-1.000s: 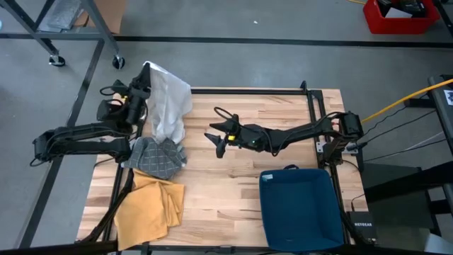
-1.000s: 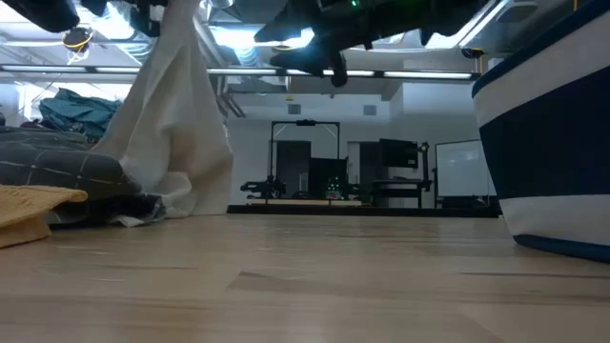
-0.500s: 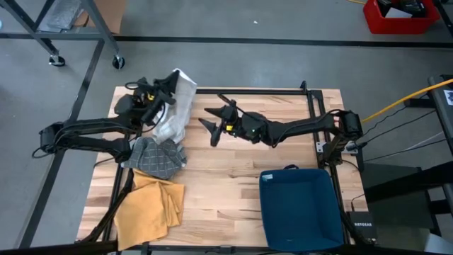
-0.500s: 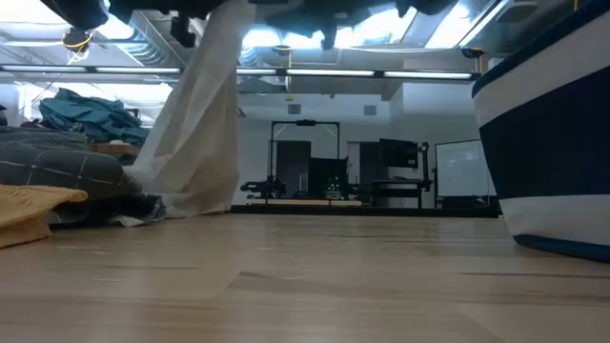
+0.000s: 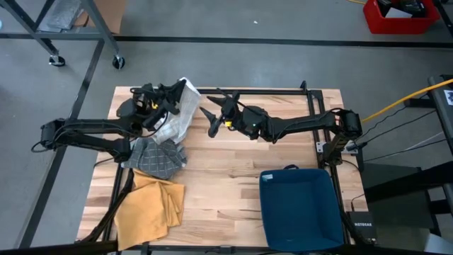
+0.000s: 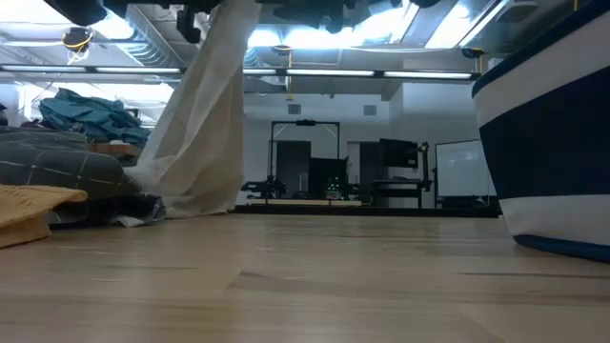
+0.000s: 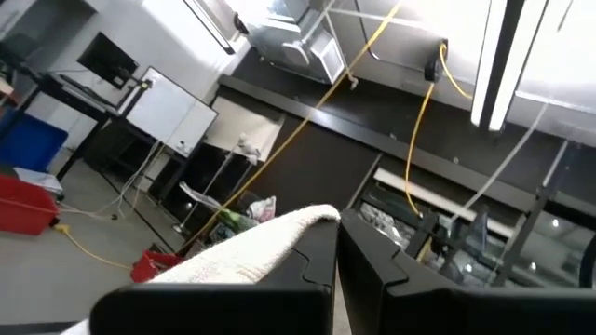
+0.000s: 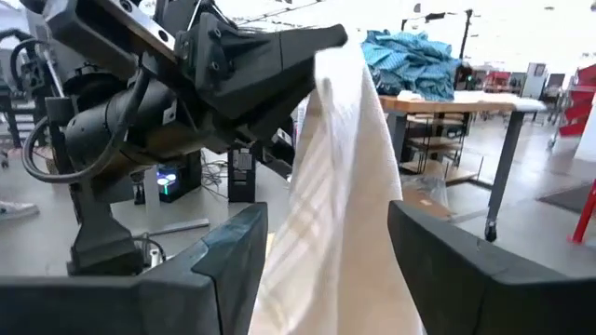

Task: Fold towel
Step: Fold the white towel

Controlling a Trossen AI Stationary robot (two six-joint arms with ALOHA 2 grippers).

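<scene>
A white towel (image 5: 175, 117) hangs from my left gripper (image 5: 182, 91), which is shut on its top above the table's far left part. In the low view the towel (image 6: 205, 124) drops as a long drape, with its lower end (image 6: 186, 202) on the table beside a grey checked cloth (image 6: 57, 171). My right gripper (image 5: 207, 121) is open and level, just right of the hanging towel and apart from it. In the right wrist view the towel (image 8: 340, 177) hangs ahead between its spread fingers, under the left gripper (image 8: 251, 56). My left gripper pinches the towel's top edge (image 7: 303, 220) between its two shut fingers (image 7: 358, 256); one layer or several, I cannot tell. The towel hangs slack below the hold, its lower end (image 6: 186, 202) resting on the table.
A grey checked cloth (image 5: 157, 156) and a yellow cloth (image 5: 148, 205) lie piled along the table's left side. A dark blue bin (image 5: 297, 209) stands at the near right. Bare wood (image 5: 233, 170) lies in the middle of the table.
My left gripper has carried the towel's top toward the table's right, and the drape now slants while its lower end has stayed by the pile. My right gripper has moved toward the far edge, closer to the hanging towel, and remains open.
</scene>
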